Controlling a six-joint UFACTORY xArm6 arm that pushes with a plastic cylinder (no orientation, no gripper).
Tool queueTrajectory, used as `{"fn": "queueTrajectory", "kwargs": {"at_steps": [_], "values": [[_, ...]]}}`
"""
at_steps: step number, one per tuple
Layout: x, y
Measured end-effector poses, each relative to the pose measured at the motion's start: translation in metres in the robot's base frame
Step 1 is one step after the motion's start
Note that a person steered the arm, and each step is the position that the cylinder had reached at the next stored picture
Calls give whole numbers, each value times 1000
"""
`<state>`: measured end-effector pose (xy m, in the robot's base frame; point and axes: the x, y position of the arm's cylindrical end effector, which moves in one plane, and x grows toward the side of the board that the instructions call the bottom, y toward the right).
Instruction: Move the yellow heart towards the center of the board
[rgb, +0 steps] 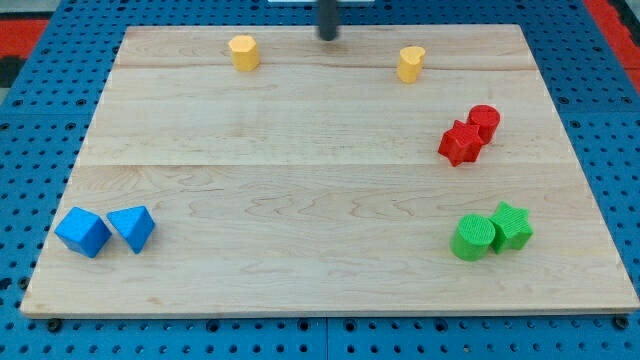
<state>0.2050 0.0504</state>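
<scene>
My tip (328, 37) sits at the view's top edge of the table (300, 200), between two yellow blocks and touching neither. There is no pincer on this rod, so nothing is clenched or released; it only pushes.

The two yellows are hard to tell apart at this size. The one at the view's right (410, 63) has a notched top and narrows downward, so it is probably the yellow heart; the one at the view's left (243, 52) looks more like a blunt many-sided block. The heart lies near the top edge, right of the middle line, well away from the board's centre.

I judge this to be the approach step: no contact yet, the heart not yet moved.

The next move calls for getting the tip behind the heart on its far side, above and to the right of it in the view, without nudging it on the way. Then a push down and leftward should carry it toward the centre. The red pair (468, 135), green pair (490, 232) and blue pair (104, 230) lie clear of that line.
</scene>
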Motion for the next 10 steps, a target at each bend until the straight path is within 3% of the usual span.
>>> {"fn": "queueTrajectory", "kwargs": {"at_steps": [1, 2, 3, 4, 5, 6, 7, 8, 9, 10], "values": [[20, 51], [31, 38], [72, -15], [29, -16], [6, 50], [15, 79], [52, 31], [74, 27], [26, 35], [33, 99]]}}
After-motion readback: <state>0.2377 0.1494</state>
